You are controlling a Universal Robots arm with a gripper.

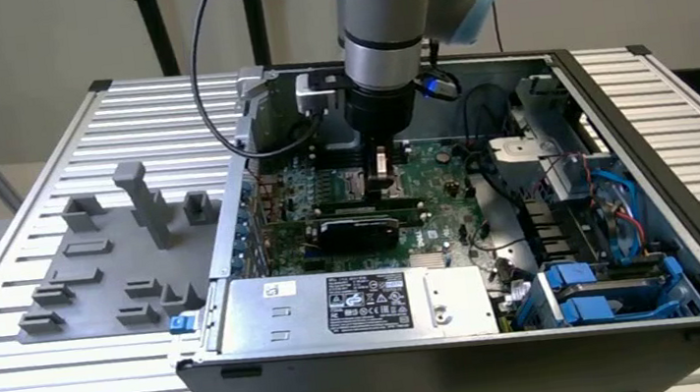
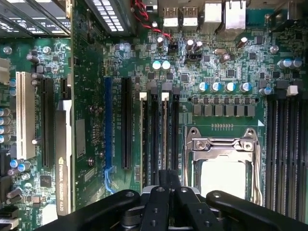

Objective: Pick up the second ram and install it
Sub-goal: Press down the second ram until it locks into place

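Seemingly mid-insertion, the gripper (image 1: 380, 188) stood low over the motherboard (image 1: 438, 211) inside the computer case (image 1: 475, 360); I judged a square, even press mattered most. From the wrist, the second ram (image 2: 165, 139) sat edge-on in its slot beside another stick (image 2: 144, 139); I could not tell whether the fingers (image 2: 156, 211) gripped it.

silver-grey arm (image 1: 379, 15), blue joint cap, black gripper (image 1: 380, 168)

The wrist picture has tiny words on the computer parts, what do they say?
"NVIDIA QUADRO K420", as best it reads, on the graphics card standing in the green board.
The sticker on the grey power box: print too small to read.
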